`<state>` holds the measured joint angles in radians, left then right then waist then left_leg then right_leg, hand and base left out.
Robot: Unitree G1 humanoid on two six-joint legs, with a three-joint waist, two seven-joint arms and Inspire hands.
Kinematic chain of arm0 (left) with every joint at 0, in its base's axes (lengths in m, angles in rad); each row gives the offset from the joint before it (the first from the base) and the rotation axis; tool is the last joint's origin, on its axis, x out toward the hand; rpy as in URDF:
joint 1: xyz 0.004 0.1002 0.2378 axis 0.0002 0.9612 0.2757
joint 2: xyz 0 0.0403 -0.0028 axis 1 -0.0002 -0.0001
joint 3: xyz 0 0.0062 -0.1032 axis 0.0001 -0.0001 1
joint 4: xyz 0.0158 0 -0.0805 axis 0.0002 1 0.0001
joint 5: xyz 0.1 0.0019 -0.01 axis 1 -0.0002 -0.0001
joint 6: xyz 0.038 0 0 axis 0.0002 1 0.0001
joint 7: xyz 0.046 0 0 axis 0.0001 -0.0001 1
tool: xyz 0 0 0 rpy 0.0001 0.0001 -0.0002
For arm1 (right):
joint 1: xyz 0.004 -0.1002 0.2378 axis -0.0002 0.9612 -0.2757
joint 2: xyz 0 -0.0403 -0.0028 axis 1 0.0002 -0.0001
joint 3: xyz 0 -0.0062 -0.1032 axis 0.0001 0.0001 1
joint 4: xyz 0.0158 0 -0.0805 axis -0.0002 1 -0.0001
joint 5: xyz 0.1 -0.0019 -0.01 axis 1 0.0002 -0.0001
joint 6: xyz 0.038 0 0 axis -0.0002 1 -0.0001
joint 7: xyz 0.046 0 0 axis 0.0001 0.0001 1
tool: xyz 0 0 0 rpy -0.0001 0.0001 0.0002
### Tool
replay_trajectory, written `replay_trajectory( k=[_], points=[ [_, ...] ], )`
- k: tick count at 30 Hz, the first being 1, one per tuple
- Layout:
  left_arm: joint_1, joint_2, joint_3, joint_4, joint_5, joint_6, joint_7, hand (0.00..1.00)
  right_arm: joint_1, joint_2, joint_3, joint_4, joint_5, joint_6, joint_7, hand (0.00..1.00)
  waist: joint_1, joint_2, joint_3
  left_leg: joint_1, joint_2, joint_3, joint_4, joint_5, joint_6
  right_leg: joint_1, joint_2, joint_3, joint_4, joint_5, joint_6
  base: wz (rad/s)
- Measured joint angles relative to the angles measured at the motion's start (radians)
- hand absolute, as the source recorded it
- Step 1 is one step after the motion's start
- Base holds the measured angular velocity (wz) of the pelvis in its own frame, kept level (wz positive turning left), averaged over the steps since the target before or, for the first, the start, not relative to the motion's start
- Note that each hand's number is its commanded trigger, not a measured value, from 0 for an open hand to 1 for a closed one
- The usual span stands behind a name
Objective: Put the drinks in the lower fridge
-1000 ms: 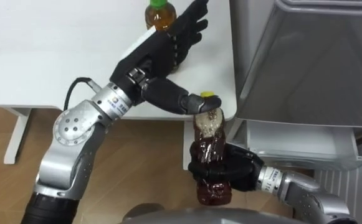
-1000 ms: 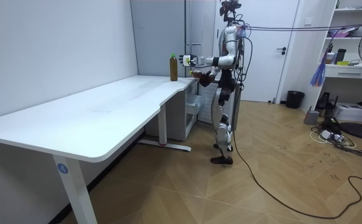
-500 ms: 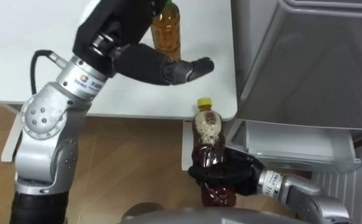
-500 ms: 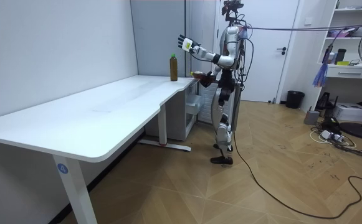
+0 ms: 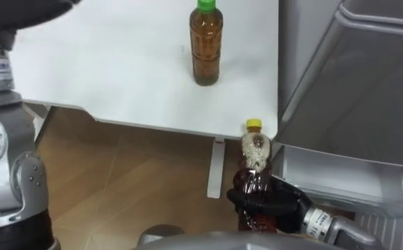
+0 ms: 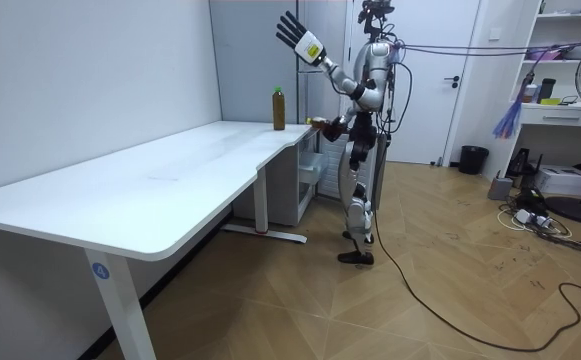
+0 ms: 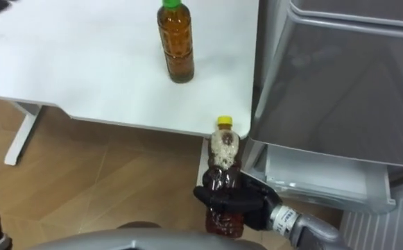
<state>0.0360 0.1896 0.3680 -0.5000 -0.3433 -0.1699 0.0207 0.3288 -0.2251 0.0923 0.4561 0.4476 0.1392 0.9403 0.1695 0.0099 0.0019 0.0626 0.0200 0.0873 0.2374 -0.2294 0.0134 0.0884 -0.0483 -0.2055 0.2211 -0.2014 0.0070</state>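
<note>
Left hand (image 6: 292, 30): I am raising it high above the table (image 5: 104, 69), fingers spread, released;
Right hand (image 5: 270, 205): grasping the yellow-capped bottle (image 5: 254, 154);
Green-capped bottle (image 5: 206, 45): standing free, waiting its turn, I think.

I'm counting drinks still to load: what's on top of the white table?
One green-capped bottle, upright near the table's corner by the fridge. The yellow-capped bottle is off it, in the right hand. The left arm hides a bit of tabletop at upper left.
</note>
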Motion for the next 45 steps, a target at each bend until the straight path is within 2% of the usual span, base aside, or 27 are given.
replay_trajectory(
  k=[4,6,10,13,14,16,18,19,20,23,25,26,28,29,30,33,36,38,45],
  points=[
    [0.005,0.0,0.053,0.0,0.001,-0.025,0.102,0.0,0.009,0.0,0.001,-0.001,-0.033,-0.009,0.0,1.0,0.011,0.003,-0.0023,0.004,-0.001,-0.011,0.001,0.0,0.0,0.013,0.0,-0.016,-0.002,0.0,0.0,0.09],
    [0.017,0.0,0.085,0.01,0.012,-0.039,0.158,0.0,0.01,0.0,-0.001,-0.002,-0.051,-0.013,0.0,1.0,0.02,0.01,0.0003,0.012,-0.001,-0.011,-0.001,0.0,0.0,0.023,0.0,-0.017,-0.002,0.0,0.0,0.0],
    [0.042,0.0,0.102,0.071,0.002,-0.047,0.209,0.0,0.009,-0.002,-0.002,-0.002,-0.058,-0.014,-0.003,1.0,0.029,0.02,0.0023,0.016,-0.002,-0.012,-0.001,0.0,-0.001,0.024,-0.001,-0.021,-0.003,-0.001,0.0,0.0],
    [0.108,0.001,0.11,0.152,-0.074,-0.048,0.231,0.0,0.029,-0.004,-0.006,-0.035,-0.052,-0.007,-0.029,1.0,0.033,0.021,-0.0009,0.016,-0.002,-0.011,-0.002,0.001,-0.001,0.028,-0.005,-0.028,-0.017,-0.003,-0.001,0.0],
    [0.132,0.0,0.113,0.217,-0.124,-0.047,0.234,0.0,0.032,-0.004,-0.008,-0.046,-0.052,-0.005,-0.038,1.0,0.03,0.022,-0.0007,0.017,-0.003,-0.012,-0.005,0.001,-0.001,0.029,-0.006,-0.045,-0.017,-0.003,0.0,0.03],
    [0.159,0.001,0.118,0.333,-0.211,-0.028,0.236,0.0,0.033,0.001,-0.01,-0.046,-0.051,0.007,-0.053,1.0,0.029,0.018,-0.0049,0.02,-0.003,-0.013,-0.013,0.004,-0.003,0.03,-0.004,-0.044,-0.018,-0.003,-0.001,0.0],
    [0.201,0.001,0.107,0.5,-0.369,-0.003,0.243,0.0,0.033,0.0,-0.004,-0.046,-0.038,0.018,-0.071,1.0,0.03,0.007,-0.0082,0.023,-0.006,-0.01,-0.016,0.005,-0.005,0.026,-0.002,-0.042,-0.02,-0.003,-0.001,0.0],
    [0.21,0.0,0.101,0.544,-0.399,0.006,0.248,0.0,0.034,0.0,-0.001,-0.046,-0.038,0.019,-0.068,1.0,0.031,0.004,-0.0073,0.026,-0.008,-0.009,-0.016,0.006,-0.006,0.027,-0.001,-0.041,-0.021,-0.003,-0.001,-0.04],
    [0.223,-0.001,0.087,0.628,-0.445,0.029,0.258,0.0,0.036,0.001,0.003,-0.047,-0.038,0.025,-0.067,1.0,0.032,0.001,-0.0059,0.027,-0.007,-0.009,-0.016,0.006,-0.006,0.028,-0.001,-0.04,-0.021,-0.003,-0.001,0.0],
    [0.238,-0.007,0.044,0.826,-0.474,0.065,0.262,0.0,0.04,0.023,0.002,-0.047,-0.042,0.038,-0.071,1.0,0.03,-0.013,-0.0017,0.026,-0.001,-0.012,-0.02,0.005,-0.006,0.034,0.0,-0.044,-0.032,-0.001,-0.001,0.0],
    [0.24,-0.011,0.008,0.938,-0.467,0.079,0.261,0.0,0.036,0.036,0.001,-0.048,-0.05,0.045,-0.079,1.0,0.029,-0.013,-0.0014,0.02,0.0,-0.008,-0.028,0.004,-0.005,0.029,0.0,-0.042,-0.031,0.002,0.0,-0.05],
    [0.242,-0.011,-0.022,1.01,-0.447,0.086,0.255,0.0,0.028,0.037,0.003,-0.048,-0.052,0.051,-0.079,1.0,0.031,-0.01,-0.0012,0.018,0.0,-0.008,-0.029,0.005,-0.005,0.03,0.001,-0.038,-0.031,0.003,0.0,-0.07],
    [0.264,-0.009,-0.071,1.082,-0.447,0.1,0.226,0.0,0.023,0.032,0.005,-0.048,-0.051,0.057,-0.078,1.0,0.031,-0.008,-0.0011,0.014,0.0,-0.007,-0.029,0.004,-0.005,0.027,0.002,-0.035,-0.031,0.004,0.0,-0.02],
    [0.264,-0.007,-0.1,1.164,-0.448,0.103,0.189,0.0,0.022,0.027,0.005,-0.048,-0.05,0.057,-0.077,1.0,0.03,-0.004,-0.0006,0.011,0.0,-0.006,-0.028,0.004,-0.005,0.024,0.002,-0.036,-0.032,0.005,0.0,0.0],
    [0.26,-0.007,-0.116,1.256,-0.448,0.117,0.156,0.0,0.021,0.025,0.005,-0.048,-0.05,0.056,-0.073,1.0,0.029,0.0,-0.0009,0.011,0.0,-0.001,-0.028,0.005,-0.005,0.021,0.001,-0.038,-0.033,0.005,0.0,0.0],
    [0.269,-0.012,-0.12,1.434,-0.448,0.161,0.081,0.0,0.015,0.025,0.005,-0.046,-0.058,0.057,-0.058,1.0,0.022,0.0,-0.0012,0.007,0.003,0.017,-0.032,0.005,-0.006,0.007,0.0,-0.02,-0.036,0.004,-0.001,-0.13],
    [0.288,-0.014,-0.13,1.521,-0.434,0.198,0.007,0.0,0.007,0.014,0.004,-0.045,-0.06,0.06,-0.036,1.0,0.007,-0.003,-0.0004,-0.004,0.002,0.012,-0.032,0.005,-0.006,-0.001,-0.001,-0.019,-0.037,0.004,-0.001,0.03],
    [0.29,-0.014,-0.146,1.541,-0.403,0.21,-0.024,0.0,0.006,0.01,0.004,-0.044,-0.06,0.06,-0.03,1.0,-0.002,-0.003,-0.0001,-0.007,-0.001,0.006,-0.032,0.005,-0.005,0.0,-0.001,-0.025,-0.038,0.004,-0.001,0.1],
    [0.22,-0.013,-0.27,1.606,-0.132,0.217,-0.123,0.0,-0.018,0.013,0.005,0.001,-0.061,0.036,-0.01,1.0,-0.058,-0.019,0.0042,-0.018,-0.008,0.011,-0.031,0.007,-0.003,-0.007,-0.003,-0.04,-0.037,0.002,0.002,0.05]
  ],
)
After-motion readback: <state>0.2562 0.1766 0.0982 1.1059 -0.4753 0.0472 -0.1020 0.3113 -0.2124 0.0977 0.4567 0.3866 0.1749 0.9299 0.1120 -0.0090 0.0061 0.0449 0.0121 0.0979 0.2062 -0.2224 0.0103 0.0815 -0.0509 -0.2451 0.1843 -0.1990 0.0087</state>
